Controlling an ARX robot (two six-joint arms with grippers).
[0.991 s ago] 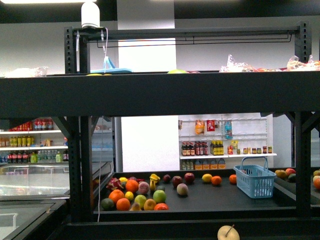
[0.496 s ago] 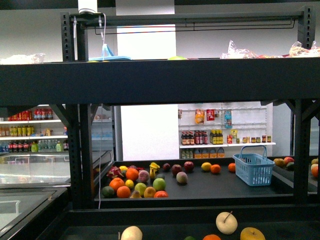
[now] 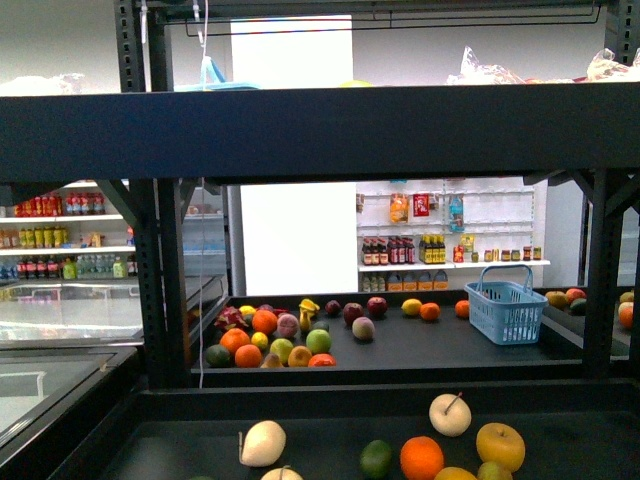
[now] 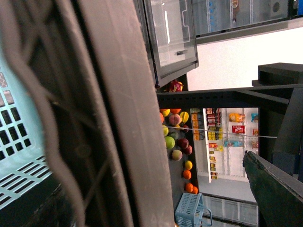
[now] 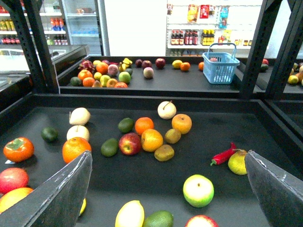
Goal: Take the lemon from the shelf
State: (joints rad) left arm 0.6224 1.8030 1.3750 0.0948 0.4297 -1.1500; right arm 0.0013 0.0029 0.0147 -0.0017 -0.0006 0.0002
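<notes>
The shelf [image 3: 320, 130] is a black metal rack with dark tray decks. In the right wrist view its near deck [image 5: 265, 137] carries scattered fruit. The lemon [image 5: 130, 213], a pale yellow oval, lies at the near edge beside a green avocado-like fruit [image 5: 160, 219]. My right gripper [image 5: 168, 189] hangs open above this deck, its fingers [image 5: 61, 189] wide apart, and the lemon lies between and below them, untouched. My left gripper [image 4: 199, 179] is open too, close against a dark upright and holding nothing. Neither gripper shows in the front view.
Round the lemon lie a green-white apple [image 5: 198, 190], a red chilli [image 5: 222, 155], a pear [image 5: 238, 161], oranges [image 5: 151, 140] and a red apple [image 5: 129, 144]. The far deck holds a blue basket [image 3: 505, 311] and a fruit pile [image 3: 270, 340]. A teal basket [image 4: 19, 142] sits by the left arm.
The front view has dropped. The shelf's upper deck sits higher in frame, and the near deck's fruit has risen into view along the bottom edge.
</notes>
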